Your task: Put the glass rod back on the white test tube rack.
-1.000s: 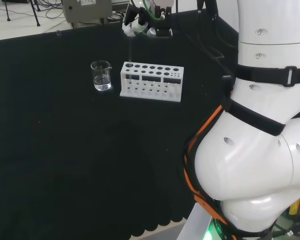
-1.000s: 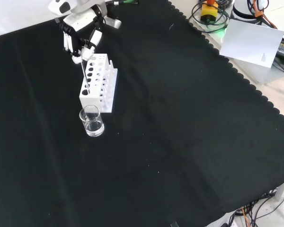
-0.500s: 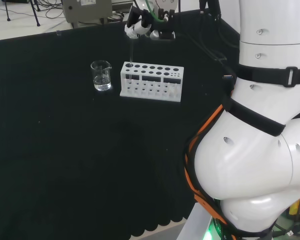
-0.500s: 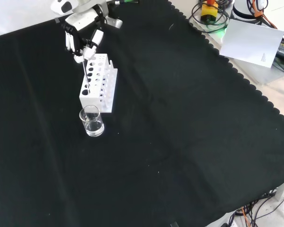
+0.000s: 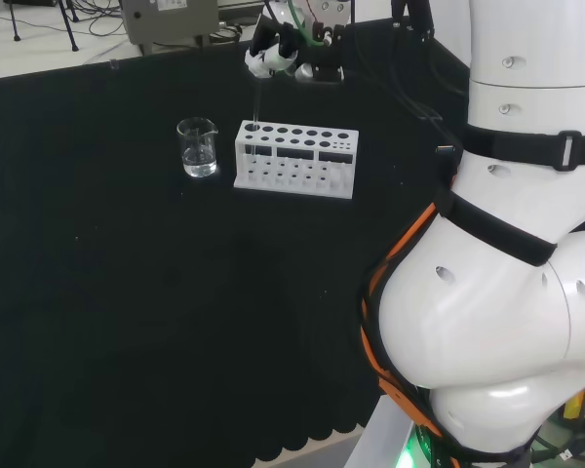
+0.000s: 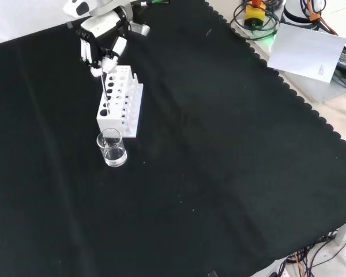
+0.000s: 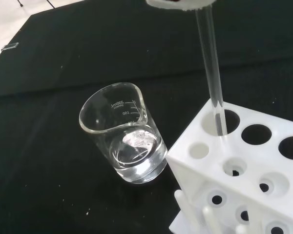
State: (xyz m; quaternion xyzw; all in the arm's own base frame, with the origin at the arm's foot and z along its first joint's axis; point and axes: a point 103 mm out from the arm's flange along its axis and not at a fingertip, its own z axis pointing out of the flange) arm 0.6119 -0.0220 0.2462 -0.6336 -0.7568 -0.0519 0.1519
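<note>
The clear glass rod point(image 7: 212, 73) stands nearly upright with its lower end inside the end hole of the white test tube rack point(image 7: 244, 170), the hole nearest the beaker. In the head view the rod point(image 5: 257, 97) rises from the rack's point(image 5: 294, 159) left end up to the hand point(image 5: 278, 49). In the front view the black and white hand point(image 6: 101, 49) hovers just above the rack point(image 6: 120, 101), its fingers curled round the top of the rod point(image 6: 105, 89). A blurred white fingertip point(image 7: 180, 3) sits at the rod's top in the wrist view.
A small glass beaker point(image 5: 197, 146) with a little clear liquid stands close beside the rack's end, also seen as the beaker point(image 6: 112, 147) and the beaker point(image 7: 124, 139). The arm's white links point(image 5: 507, 244) rise at the head view's right. Black cloth point(image 6: 219, 173) spreads wide in front.
The hand has drifted slightly right and down in the head view. The rod stays in the rack's end hole; rack and beaker have not moved.
</note>
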